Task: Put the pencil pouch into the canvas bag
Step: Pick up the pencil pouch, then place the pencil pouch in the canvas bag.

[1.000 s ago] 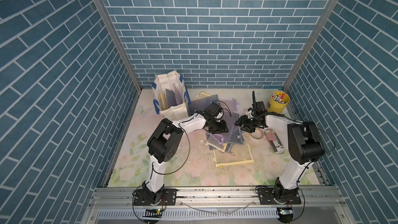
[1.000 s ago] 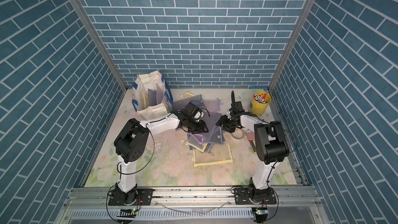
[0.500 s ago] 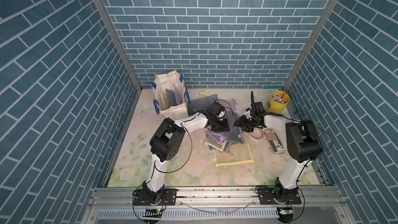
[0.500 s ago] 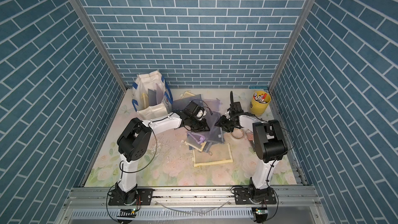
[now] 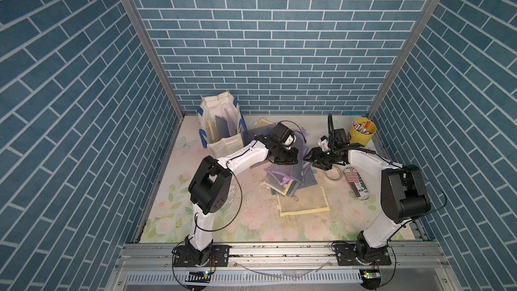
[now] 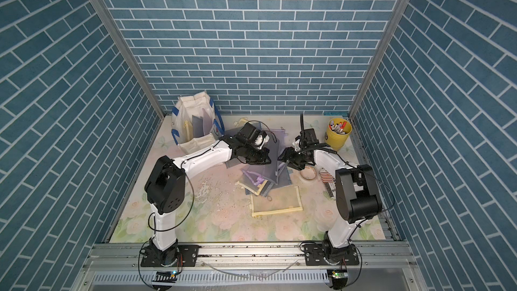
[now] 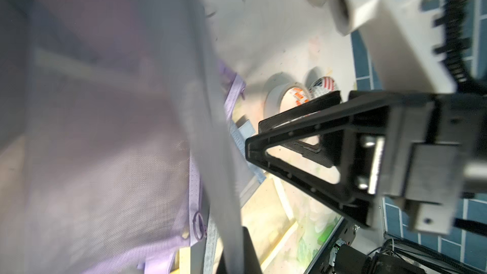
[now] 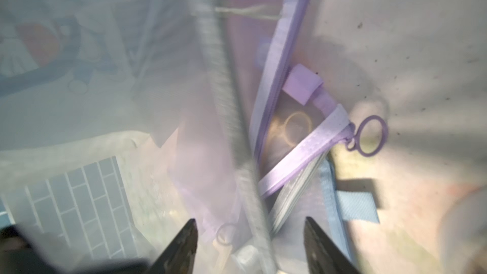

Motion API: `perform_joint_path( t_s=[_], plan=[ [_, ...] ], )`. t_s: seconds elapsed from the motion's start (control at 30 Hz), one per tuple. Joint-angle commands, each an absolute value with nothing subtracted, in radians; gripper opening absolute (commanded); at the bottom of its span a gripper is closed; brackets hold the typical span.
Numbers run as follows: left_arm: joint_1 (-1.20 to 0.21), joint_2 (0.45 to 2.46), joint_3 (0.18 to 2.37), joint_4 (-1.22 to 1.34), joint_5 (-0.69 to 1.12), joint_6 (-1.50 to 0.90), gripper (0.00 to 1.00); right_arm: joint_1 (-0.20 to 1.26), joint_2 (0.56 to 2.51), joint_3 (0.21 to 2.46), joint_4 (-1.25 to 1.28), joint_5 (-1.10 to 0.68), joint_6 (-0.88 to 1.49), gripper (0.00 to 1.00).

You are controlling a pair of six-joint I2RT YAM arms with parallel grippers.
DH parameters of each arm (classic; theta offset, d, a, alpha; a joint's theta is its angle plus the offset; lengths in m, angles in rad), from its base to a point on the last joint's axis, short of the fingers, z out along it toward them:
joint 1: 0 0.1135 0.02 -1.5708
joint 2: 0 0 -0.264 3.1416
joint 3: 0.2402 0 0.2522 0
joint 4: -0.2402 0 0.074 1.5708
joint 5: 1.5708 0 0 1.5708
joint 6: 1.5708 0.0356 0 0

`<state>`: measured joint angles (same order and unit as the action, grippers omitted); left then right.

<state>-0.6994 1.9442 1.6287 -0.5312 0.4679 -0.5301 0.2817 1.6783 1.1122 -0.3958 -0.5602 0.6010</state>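
The pouch (image 5: 292, 170) is pinched by the left gripper (image 5: 286, 160); the right gripper (image 5: 311, 158) is spread wide; the bag (image 5: 225, 145), at eleven o'clock, is not yet reached.

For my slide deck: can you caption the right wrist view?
Open right hand straddling the zipper edge of a grey mesh pouch, with a purple zip pouch lying beyond.

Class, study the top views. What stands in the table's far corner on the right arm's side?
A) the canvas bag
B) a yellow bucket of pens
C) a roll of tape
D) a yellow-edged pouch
B: the yellow bucket stands in that corner in both top views, while the canvas bag is in the far corner on the left arm's side.
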Motion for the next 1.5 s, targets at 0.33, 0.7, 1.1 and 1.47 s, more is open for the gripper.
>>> perform_joint_path(
  t_s=[0.33,0.7,1.1,1.47],
  plan=[
    [-0.518,1.707,1.912,-0.948,0.36,-0.324,0.0,0.287,1.603,1.382,-0.603,-0.491,0.49,0.81],
    [-0.283,1.731,2.187,-1.087,0.358,-0.251,0.0,0.288,1.638,1.515,-0.669,-0.521,0.469,0.81],
    [-0.138,1.929,2.4,-1.155,0.358,-0.255,0.0,0.295,1.67,1.539,-0.629,-0.563,0.508,0.8],
    [-0.025,1.862,2.234,-1.037,0.458,-0.329,0.0,0.301,1.686,1.565,-0.64,-0.551,0.519,0.8]
  ],
)
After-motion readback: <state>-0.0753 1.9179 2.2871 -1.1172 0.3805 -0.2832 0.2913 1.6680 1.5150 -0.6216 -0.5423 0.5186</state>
